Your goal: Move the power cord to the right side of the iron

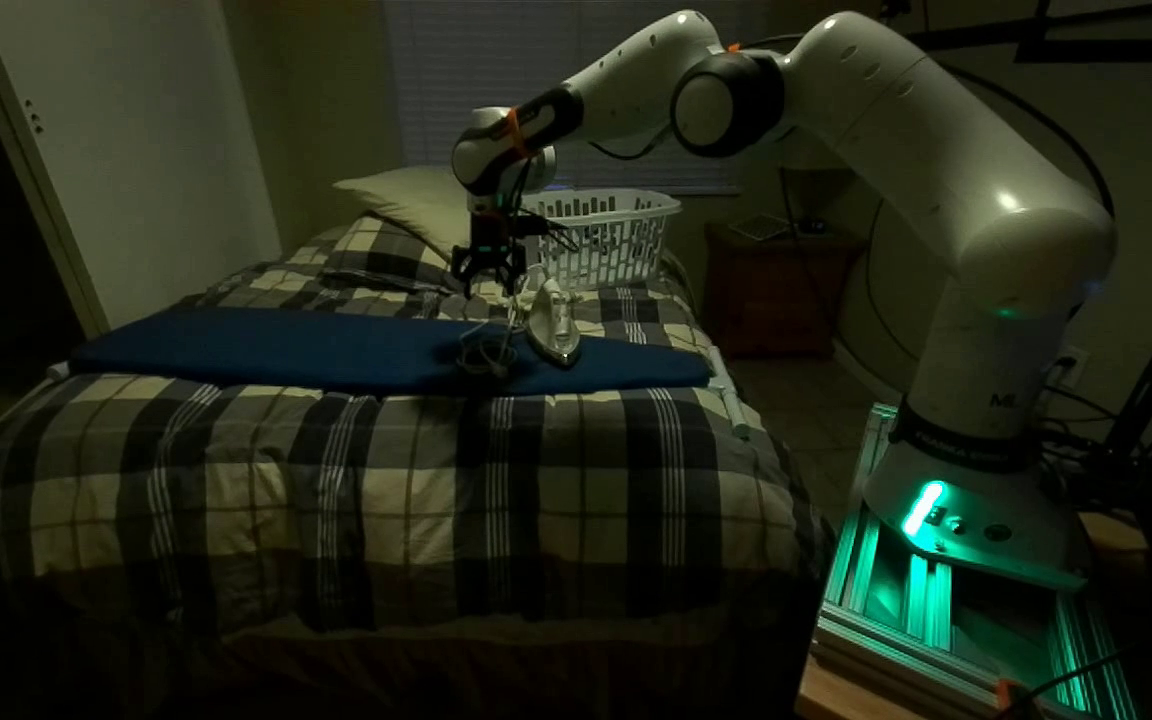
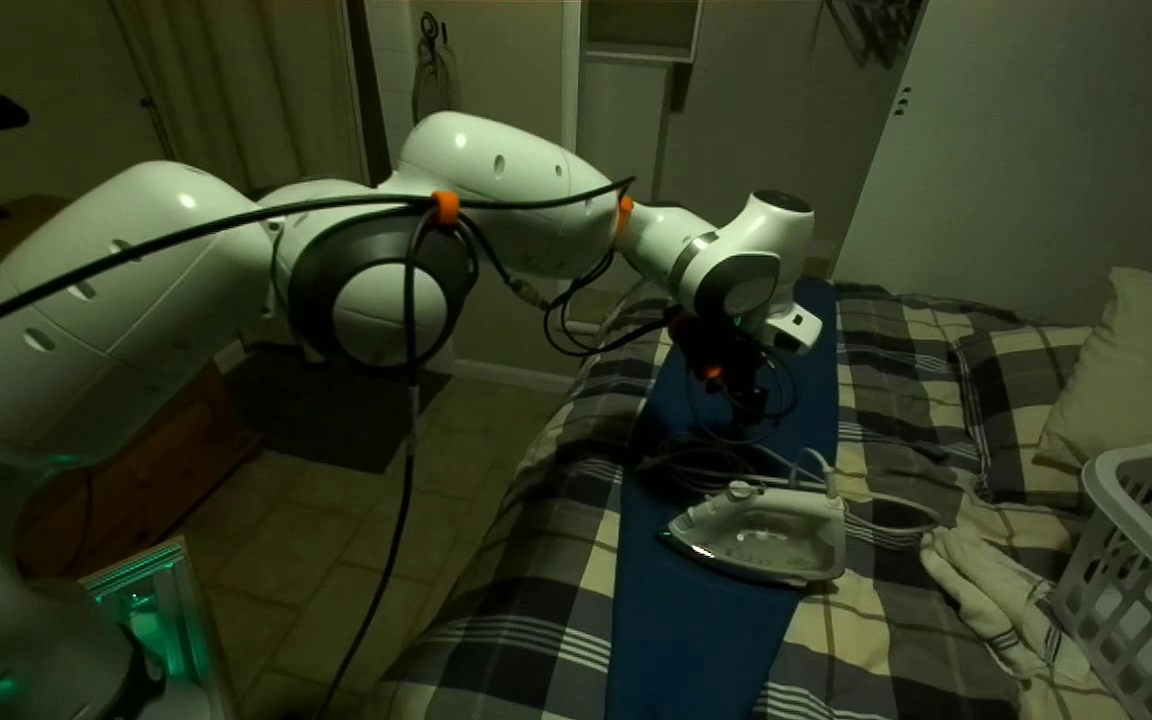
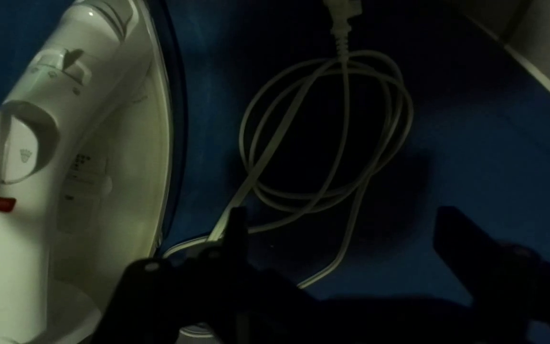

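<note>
The pale iron (image 1: 553,328) rests on the dark blue ironing board (image 1: 266,345); it also shows in an exterior view (image 2: 766,535) and at the left of the wrist view (image 3: 112,162). The whitish power cord (image 1: 486,355) lies in loose loops beside it; its coil fills the middle of the wrist view (image 3: 280,136), with the plug end at the top. In an exterior view more cord loops behind the iron's heel (image 2: 896,512). My gripper (image 1: 489,284) is above the coil, fingers wide apart and empty (image 3: 342,215). Some strands are hidden behind the left finger in the wrist view.
A white slatted basket (image 2: 1146,550) stands on the plaid bed (image 1: 406,500) near the iron's heel. A white cloth or socks (image 2: 996,600) lie between them. A pale pillow (image 2: 1136,370) is at the head end. The room is dim.
</note>
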Robot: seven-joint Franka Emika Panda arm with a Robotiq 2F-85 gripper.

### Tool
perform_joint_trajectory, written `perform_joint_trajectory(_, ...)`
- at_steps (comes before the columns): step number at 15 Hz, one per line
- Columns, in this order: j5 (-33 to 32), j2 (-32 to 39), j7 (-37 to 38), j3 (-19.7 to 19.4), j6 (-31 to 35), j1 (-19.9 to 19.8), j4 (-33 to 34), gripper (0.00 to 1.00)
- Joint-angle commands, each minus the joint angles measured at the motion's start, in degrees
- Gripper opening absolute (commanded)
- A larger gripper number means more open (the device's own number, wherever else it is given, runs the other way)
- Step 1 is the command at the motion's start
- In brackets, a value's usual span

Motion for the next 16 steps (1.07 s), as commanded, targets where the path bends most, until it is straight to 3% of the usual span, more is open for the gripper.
perform_joint_trajectory(1, -0.19, 0.08, 0.04, 0.21, -0.19, -0.18, 0.23, 1.0)
perform_joint_trajectory(5, -0.19, 0.08, 0.05, 0.2, -0.21, -0.18, 0.24, 1.0)
perform_joint_trajectory(11, -2.17, 3.67, 14.64, -3.76, 0.07, 4.29, 1.06, 1.0)
perform_joint_trajectory(16, -4.76, 7.74, 17.65, -5.08, 3.24, 6.4, 2.43, 1.0)
